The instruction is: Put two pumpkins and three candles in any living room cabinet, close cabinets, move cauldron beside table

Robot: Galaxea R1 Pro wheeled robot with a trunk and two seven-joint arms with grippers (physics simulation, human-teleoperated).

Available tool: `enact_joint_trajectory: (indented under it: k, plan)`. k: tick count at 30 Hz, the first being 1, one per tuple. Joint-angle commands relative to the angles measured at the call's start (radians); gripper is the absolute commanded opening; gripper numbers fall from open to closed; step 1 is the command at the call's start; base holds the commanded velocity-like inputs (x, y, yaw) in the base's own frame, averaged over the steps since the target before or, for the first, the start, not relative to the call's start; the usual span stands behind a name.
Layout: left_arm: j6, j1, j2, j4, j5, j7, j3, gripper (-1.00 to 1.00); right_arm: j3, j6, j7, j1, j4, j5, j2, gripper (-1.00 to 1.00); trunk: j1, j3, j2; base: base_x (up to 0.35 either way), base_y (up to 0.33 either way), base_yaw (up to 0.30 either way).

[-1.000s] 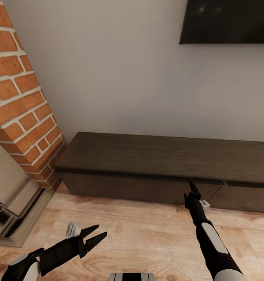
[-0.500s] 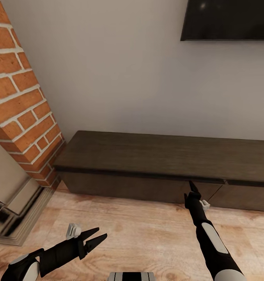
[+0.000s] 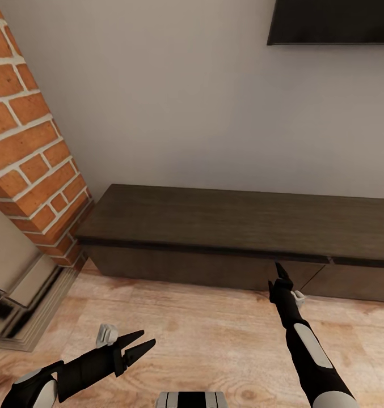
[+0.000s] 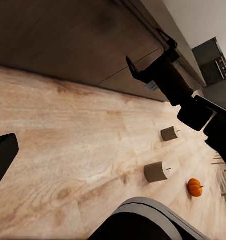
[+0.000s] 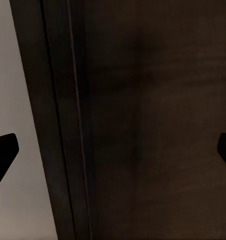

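Dark brown wood makes up the long low cabinet (image 3: pixel 237 226) against the wall, its drawer fronts shut, with the right gripper (image 3: pixel 281 273) at the upper edge of a front, its fingers spread wide in the right wrist view. Low over the plank floor (image 3: pixel 214 334), the left gripper (image 3: pixel 142 340) has its jaws parted; its wrist view shows two candles (image 4: pixel 156 171) and a pumpkin (image 4: pixel 195 187) on the floor, apart from the cabinet

Even, soft simulated light, sharp renders, faint shadow under cabinet (image 3: pixel 237 226).
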Motion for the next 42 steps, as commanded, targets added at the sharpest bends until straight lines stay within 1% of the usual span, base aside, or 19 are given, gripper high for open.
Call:
enact_joint_trajectory:
  k: [1,3,7,15,18,24,28,31,42]
  plan:
    - [0.007,0.0,0.0,0.0,0.005,-0.001,0.0,1.0,-0.001,0.007,0.004,0.0,0.0,-0.01,0.0,1.0,0.0,-0.001,0.0,0.0,0.0,0.0]
    - [0.007,0.0,0.0,0.0,0.005,-0.001,0.0,1.0,-0.001,0.006,0.004,0.0,0.001,-0.01,0.0,1.0,0.0,-0.001,0.0,0.0,0.0,0.0]
    - [0.007,-0.001,0.0,0.0,0.005,0.0,0.001,1.0,-0.001,0.006,0.004,0.0,0.003,-0.01,-0.001,1.0,0.002,-0.016,-0.001,0.0,0.0,0.0]
    - [0.007,-0.001,0.0,0.0,0.006,-0.001,0.003,1.0,-0.001,0.006,0.004,0.0,0.006,-0.01,-0.001,1.0,0.002,-0.016,-0.001,0.0,0.0,0.0]
    - [0.007,0.0,0.0,-0.001,0.006,-0.001,0.003,1.0,-0.001,0.006,0.004,0.0,0.007,-0.011,-0.001,1.0,0.003,-0.028,-0.002,0.0,0.0,0.0]
    - [0.007,0.0,0.0,-0.001,0.008,-0.002,0.003,1.0,-0.001,0.006,0.004,0.0,0.007,-0.011,-0.002,1.0,0.003,-0.028,-0.002,0.0,0.0,0.0]
    - [0.006,0.0,0.0,0.0,0.03,-0.002,0.003,1.0,-0.001,0.006,0.004,0.0,0.007,-0.01,-0.002,1.0,0.003,-0.028,-0.002,0.0,0.0,0.0]
    - [0.006,0.0,0.001,0.0,0.038,-0.002,0.003,1.0,-0.001,0.006,0.004,0.0,0.007,-0.011,-0.002,1.0,0.003,-0.028,-0.002,0.002,0.0,0.0]
    - [0.005,0.0,0.001,0.0,0.04,-0.002,0.003,1.0,-0.001,0.006,0.004,0.0,0.007,-0.01,-0.002,1.0,0.003,-0.028,-0.002,0.059,0.0,0.0]
